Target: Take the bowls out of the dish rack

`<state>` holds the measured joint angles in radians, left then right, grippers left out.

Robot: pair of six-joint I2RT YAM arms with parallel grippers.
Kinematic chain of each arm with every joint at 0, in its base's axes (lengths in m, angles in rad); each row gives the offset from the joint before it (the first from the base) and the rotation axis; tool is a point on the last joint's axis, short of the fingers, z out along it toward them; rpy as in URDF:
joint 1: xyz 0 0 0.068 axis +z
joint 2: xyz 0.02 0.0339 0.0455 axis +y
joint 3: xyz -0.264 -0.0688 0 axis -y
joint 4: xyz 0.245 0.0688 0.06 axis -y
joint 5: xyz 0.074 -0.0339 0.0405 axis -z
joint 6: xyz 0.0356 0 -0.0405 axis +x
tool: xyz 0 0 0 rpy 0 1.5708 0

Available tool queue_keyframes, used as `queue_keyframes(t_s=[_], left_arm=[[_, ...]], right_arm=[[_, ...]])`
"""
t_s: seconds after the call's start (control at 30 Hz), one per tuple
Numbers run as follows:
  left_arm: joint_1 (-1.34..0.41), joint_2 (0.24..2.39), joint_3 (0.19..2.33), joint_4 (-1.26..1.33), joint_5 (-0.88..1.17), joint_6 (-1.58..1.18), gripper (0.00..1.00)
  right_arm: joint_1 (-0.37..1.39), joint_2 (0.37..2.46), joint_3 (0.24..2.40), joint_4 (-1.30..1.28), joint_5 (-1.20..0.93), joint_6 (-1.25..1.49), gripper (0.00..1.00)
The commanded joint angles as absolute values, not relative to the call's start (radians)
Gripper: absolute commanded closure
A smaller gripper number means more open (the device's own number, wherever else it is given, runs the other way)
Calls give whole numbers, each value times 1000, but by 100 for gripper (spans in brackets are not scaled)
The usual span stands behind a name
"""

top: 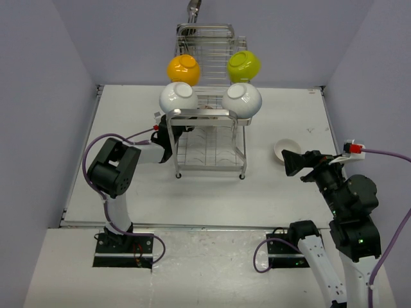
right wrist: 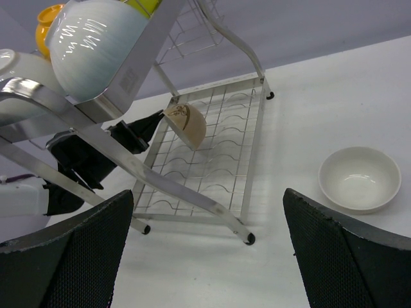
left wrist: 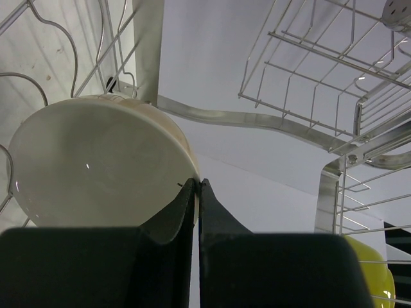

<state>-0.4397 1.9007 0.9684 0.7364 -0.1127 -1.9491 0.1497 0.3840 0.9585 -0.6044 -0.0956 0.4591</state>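
Note:
The chrome dish rack [top: 210, 138] stands mid-table. Its upper tier holds an orange bowl [top: 183, 68], a lime green bowl [top: 244, 64] and two white bowls [top: 178, 97] [top: 243, 99]. My left gripper [top: 168, 136] reaches into the lower tier from the left. It is shut on the rim of a cream-white bowl [left wrist: 96, 167], which shows tilted on edge in the right wrist view [right wrist: 186, 124]. Another white bowl [top: 287, 149] sits upright on the table right of the rack. My right gripper [right wrist: 207, 194] is wide open and empty, near that bowl [right wrist: 359, 178].
The rack's legs [right wrist: 249, 239] stand on the white table [top: 270, 186]. Grey walls close in the table at the back and sides. A utensil holder [top: 194, 8] is at the rack's far end.

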Motion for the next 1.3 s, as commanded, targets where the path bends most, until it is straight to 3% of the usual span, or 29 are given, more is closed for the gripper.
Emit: queue_keyframes(t_s=[0.0,0.3,0.67,0.9,1.1,1.13,1.2,1.27], left_arm=[[-460,1850,963,825,-150,-1907,100],[-460,1858,950,952,-163,-1893,100],[-459,1865,980,908,-147,-1838,100],[-457,1818,1097,559,-159,-1626,100],[-442,1880,1299,227,-164,-1402,79],[-439,1893,1357,185,-169,-1346,67],[-434,1908,1393,109,-187,-1266,55],[-430,1908,1433,37,-236,-1221,49]], right_arm=[[150,397,962,-565,-78,443,1],[150,399,966,-565,-83,443,1],[150,402,966,-566,-77,439,1],[153,400,966,-566,-72,439,1],[153,399,966,-566,-75,440,1],[153,397,965,-566,-74,440,1],[153,393,962,-566,-69,439,1],[153,391,960,-566,-69,439,1]])
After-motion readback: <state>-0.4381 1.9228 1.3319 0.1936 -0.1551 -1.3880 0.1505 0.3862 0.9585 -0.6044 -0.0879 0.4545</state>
